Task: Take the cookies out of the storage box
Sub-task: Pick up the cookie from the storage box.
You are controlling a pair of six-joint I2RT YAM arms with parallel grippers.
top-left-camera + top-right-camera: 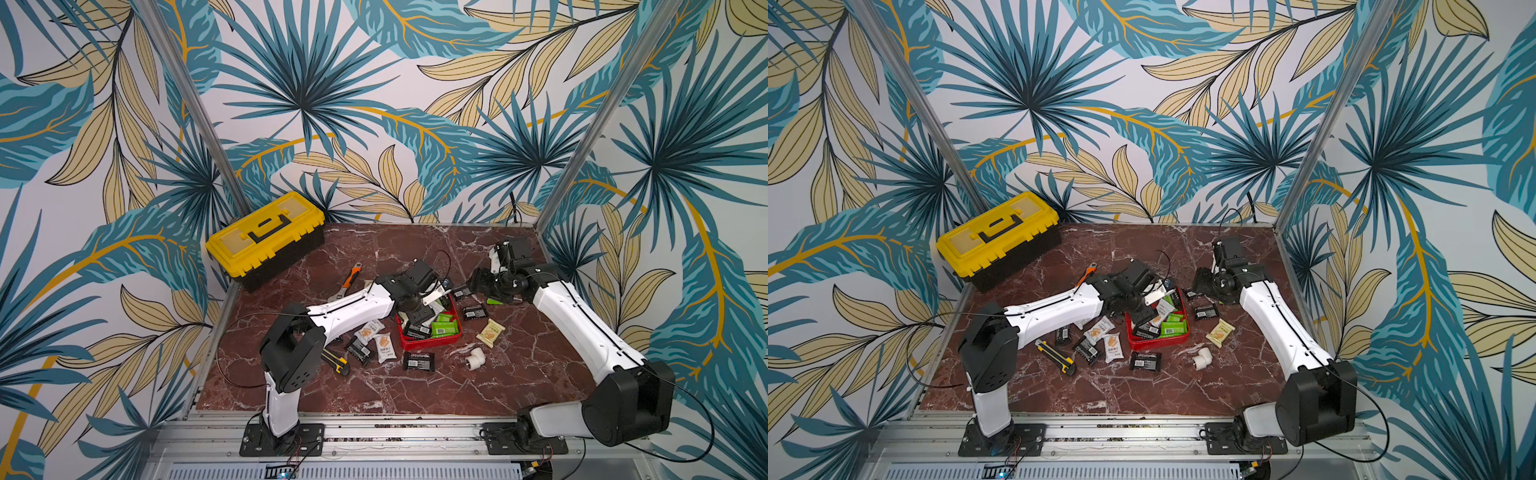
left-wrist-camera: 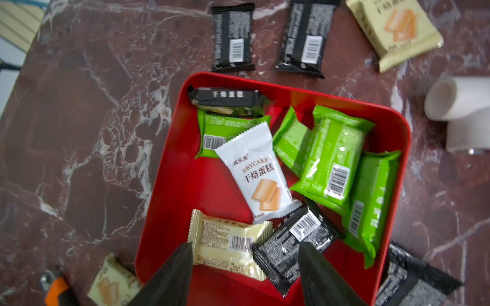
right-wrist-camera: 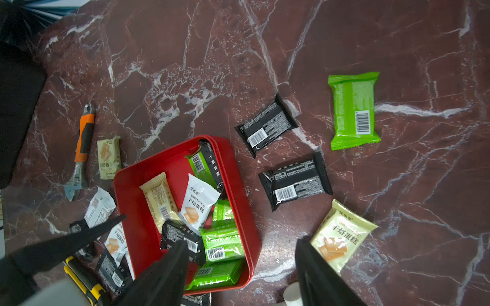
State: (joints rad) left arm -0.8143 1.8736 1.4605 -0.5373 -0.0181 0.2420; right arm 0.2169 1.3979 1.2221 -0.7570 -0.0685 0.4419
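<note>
Over the storage box (image 2: 169, 185), the left tool (image 2: 244, 246) is hovering with its jaws spread and gripping nothing. Its tips are flanking a cream packet (image 2: 225, 243) and a black packet (image 2: 289, 246) lying side by side. A clean pick is probably calling for one packet only, centred across its narrow width and closed on gently, so the neighbour is not dragged along. Several cookies (image 2: 258, 174) are lying in the box, others on the table (image 1: 415, 390) around it. Beside the box, the right tool (image 3: 241, 242) is hanging wide open and empty.
</note>
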